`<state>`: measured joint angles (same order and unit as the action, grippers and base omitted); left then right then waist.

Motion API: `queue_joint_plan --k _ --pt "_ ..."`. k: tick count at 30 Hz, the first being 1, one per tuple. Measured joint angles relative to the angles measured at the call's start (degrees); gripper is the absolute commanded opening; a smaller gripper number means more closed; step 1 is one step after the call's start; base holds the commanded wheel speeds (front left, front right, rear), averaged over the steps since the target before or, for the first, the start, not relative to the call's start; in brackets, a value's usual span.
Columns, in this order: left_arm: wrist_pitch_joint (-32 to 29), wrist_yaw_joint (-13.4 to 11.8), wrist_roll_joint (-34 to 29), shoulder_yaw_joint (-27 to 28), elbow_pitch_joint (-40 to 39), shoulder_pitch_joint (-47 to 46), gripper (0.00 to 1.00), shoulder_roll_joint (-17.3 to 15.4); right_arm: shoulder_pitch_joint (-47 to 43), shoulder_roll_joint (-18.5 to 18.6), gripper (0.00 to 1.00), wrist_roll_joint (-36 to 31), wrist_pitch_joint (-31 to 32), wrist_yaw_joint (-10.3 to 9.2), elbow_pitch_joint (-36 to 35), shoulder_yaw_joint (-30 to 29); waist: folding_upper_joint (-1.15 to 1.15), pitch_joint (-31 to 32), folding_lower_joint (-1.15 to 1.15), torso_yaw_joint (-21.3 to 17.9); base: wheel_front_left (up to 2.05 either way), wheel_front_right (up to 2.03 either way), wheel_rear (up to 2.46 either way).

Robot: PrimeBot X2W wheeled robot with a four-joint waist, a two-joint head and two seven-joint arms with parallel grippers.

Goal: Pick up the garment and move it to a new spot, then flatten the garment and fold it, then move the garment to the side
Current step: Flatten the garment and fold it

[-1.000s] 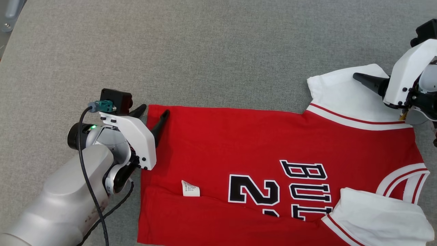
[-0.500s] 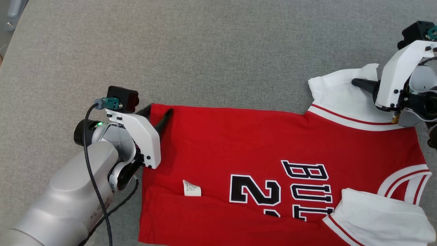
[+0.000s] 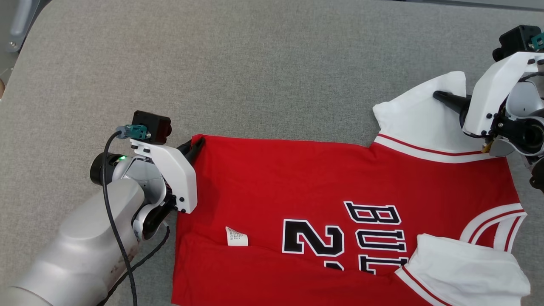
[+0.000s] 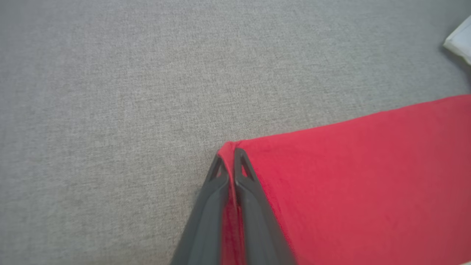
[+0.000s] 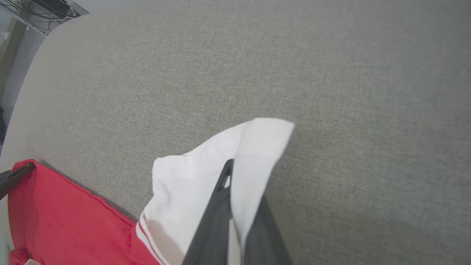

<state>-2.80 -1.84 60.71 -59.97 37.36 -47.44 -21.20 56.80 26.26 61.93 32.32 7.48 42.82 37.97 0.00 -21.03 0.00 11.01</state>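
Red cloth, one piece: the garment (image 3: 340, 178) is a single red jersey lying mostly flat on the grey woven tabletop (image 3: 272, 63). Its hem is toward my left and its neck end toward my right. The near edge runs off the bottom of the head view.

Count of hands: two, both closed on cloth.
- The left hand (image 3: 194, 148) is pinched shut on the far hem corner of the garment. In the left wrist view, a thin ridge of red fabric stands between the two dark fingers (image 4: 209, 198), right at the corner tip.
- The right hand (image 3: 440, 95) is clamped on the far sleeve (image 3: 418, 114). In the right wrist view, one finger lies on top of the white cloth, and the fabric drapes over the other. The sleeve's tip is raised and peaked above the tabletop.

Count of sleeves: two, both white with red stripe trim. The near sleeve (image 3: 463, 272) lies folded in over the red body at the lower right, untouched by either hand.

Other items:
- One small white label (image 3: 236, 236) sits on the red near the hem end.
- There is one block of black-and-white lettering (image 3: 374, 229). It reads sideways and is partly covered by the near sleeve.
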Motion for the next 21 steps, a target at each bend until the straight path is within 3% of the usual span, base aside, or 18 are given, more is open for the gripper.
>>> queue_joint_plan --k 12,21 --pt "0.44 1.79 0.86 -0.37 -1.57 2.79 0.0 -3.28 -3.59 1.94 0.0 5.87 -7.49 0.01 -4.67 5.08 0.0 4.71 0.0 -2.04 0.0 0.0 0.0" --pt "-0.74 0.96 1.71 -0.38 -3.21 5.47 0.0 -7.55 -6.11 4.41 0.0 9.54 -10.21 0.0 -5.84 8.81 0.0 7.99 0.0 -4.88 0.0 0.0 0.0"
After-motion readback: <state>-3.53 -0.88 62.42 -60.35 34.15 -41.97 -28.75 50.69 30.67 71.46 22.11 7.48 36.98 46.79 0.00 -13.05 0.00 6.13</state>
